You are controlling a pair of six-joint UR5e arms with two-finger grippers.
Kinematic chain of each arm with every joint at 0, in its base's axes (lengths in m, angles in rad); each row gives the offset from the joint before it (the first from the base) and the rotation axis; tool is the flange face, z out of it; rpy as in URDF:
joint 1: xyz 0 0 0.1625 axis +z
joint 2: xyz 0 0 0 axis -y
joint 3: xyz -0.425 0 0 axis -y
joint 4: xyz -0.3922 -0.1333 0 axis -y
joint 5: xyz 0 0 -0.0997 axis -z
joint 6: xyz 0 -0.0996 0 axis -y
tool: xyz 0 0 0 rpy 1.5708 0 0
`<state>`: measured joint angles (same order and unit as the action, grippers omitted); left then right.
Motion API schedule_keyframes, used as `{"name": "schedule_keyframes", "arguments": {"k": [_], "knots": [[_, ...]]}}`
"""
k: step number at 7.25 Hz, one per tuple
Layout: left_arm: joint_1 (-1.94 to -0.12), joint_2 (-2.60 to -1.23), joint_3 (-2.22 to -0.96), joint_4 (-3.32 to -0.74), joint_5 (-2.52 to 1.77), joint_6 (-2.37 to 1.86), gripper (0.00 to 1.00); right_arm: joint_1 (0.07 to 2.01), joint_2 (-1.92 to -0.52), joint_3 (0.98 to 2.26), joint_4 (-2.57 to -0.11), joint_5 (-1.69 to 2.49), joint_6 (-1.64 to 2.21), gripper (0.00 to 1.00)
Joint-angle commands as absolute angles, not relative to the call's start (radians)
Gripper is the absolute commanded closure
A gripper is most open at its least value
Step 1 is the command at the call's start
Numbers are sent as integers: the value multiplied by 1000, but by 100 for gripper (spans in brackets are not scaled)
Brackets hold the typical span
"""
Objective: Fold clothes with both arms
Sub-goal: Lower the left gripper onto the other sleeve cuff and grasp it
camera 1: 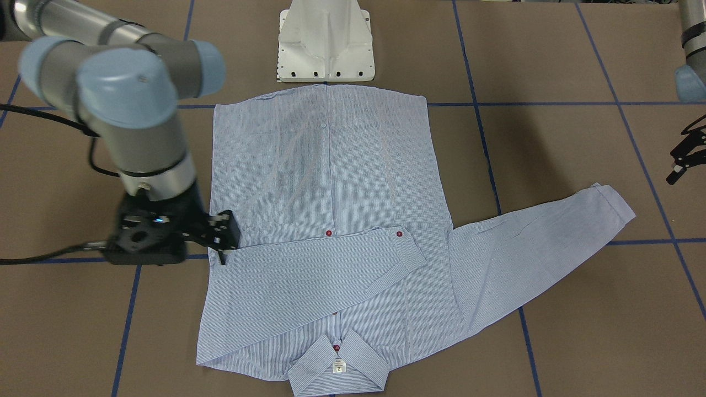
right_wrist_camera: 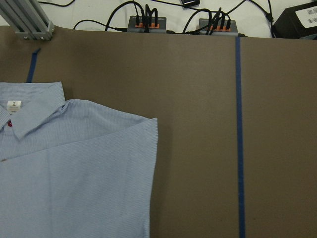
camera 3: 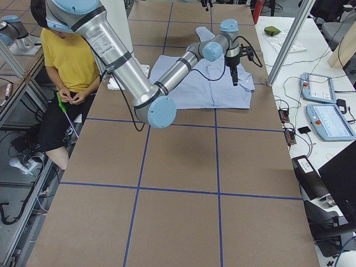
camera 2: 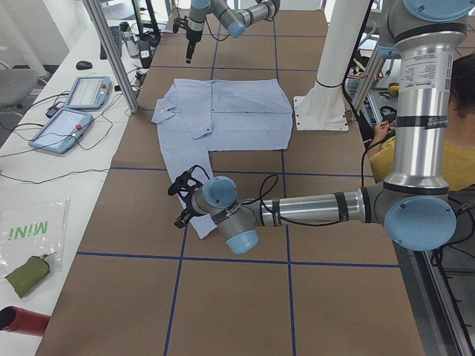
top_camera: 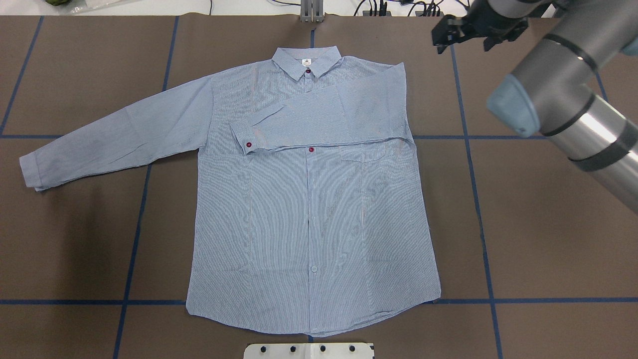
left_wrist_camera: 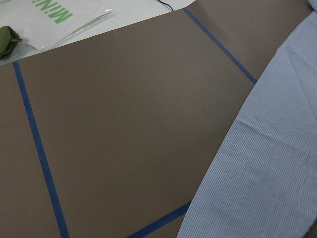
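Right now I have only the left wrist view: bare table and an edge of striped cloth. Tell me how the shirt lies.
Observer: The shirt lies flat, front up, collar away from the robot.
Operator: Report the sleeves.
Observer: Only the sleeve on the robot's right is folded across the front.
Operator: Locate my gripper.
Observer: The left gripper hangs off the cloth, beside the cuff of the outstretched sleeve.
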<state>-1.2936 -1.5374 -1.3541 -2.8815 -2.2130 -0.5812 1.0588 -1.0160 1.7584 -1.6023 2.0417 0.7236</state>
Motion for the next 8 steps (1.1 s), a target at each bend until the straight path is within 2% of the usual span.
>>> {"name": "schedule_keyframes", "arguments": {"k": [1, 3, 5, 8], "knots": [[-1202, -1531, -1328, -2934, -2111, -761, 15, 1166, -1161, 1844, -1589, 2141, 542, 0], [-1094, -1516, -1229, -3133, -2019, -900, 17, 1218, -1219, 1876, -1586, 2189, 499, 0], [-1045, -1499, -1230, -3143, -2013, -930, 17, 1221, -1227, 1881, -1586, 2181, 500, 0], [-994, -1470, -1229, -3145, -1994, -930, 24, 1221, -1235, 1890, -1585, 2177, 500, 0]]}}
